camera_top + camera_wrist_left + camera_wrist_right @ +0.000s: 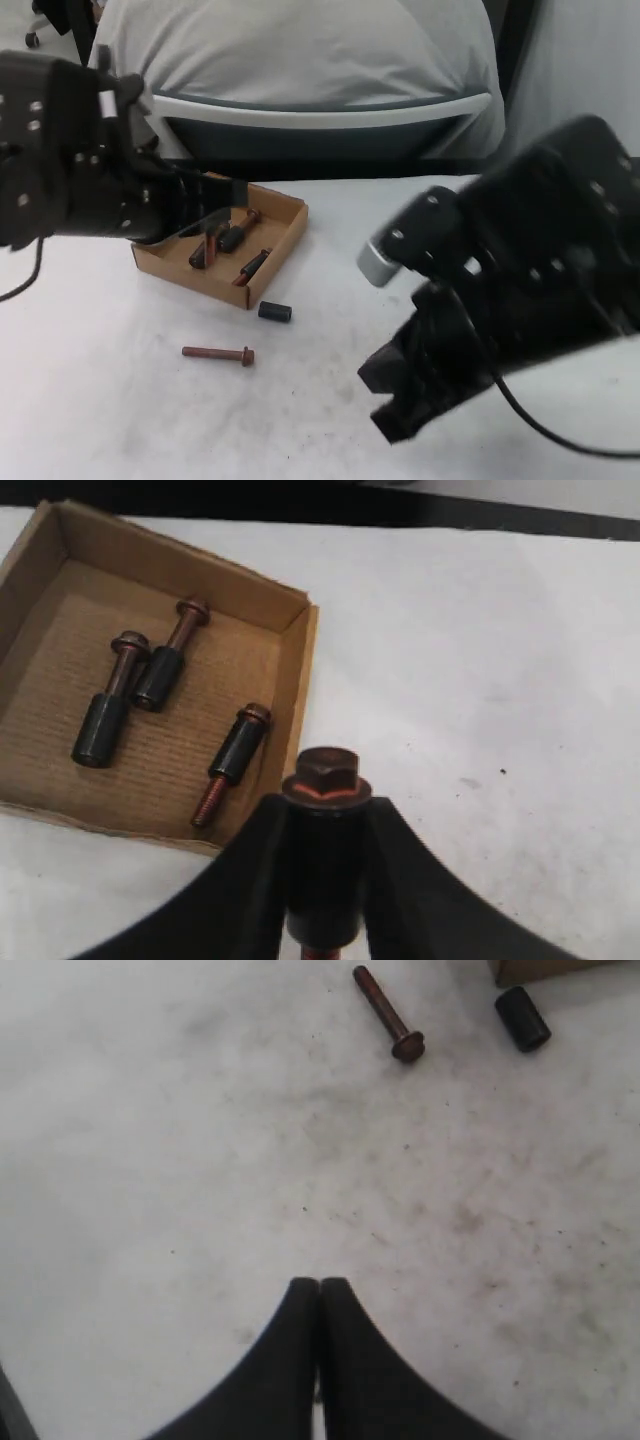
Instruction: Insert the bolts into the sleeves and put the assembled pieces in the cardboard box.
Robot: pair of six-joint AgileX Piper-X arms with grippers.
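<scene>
My left gripper (325, 880) is shut on an assembled piece (325, 825), a copper bolt through a black sleeve, held above the bench beside the cardboard box (296, 665). In the high view the left gripper (215, 195) hangs over the box (290, 225). Three assembled pieces (150, 675) lie in the box. A loose copper bolt (218, 353) and a loose black sleeve (274, 312) lie on the white bench in front of the box, also seen as bolt (388, 1012) and sleeve (522, 1018). My right gripper (319, 1300) is shut and holds nothing, hovering over bare bench.
The right arm (500, 300) takes up the right side of the bench. A grey chair back (320, 110) stands behind the bench's far edge. White bench surface (120, 420) lies free at the front left.
</scene>
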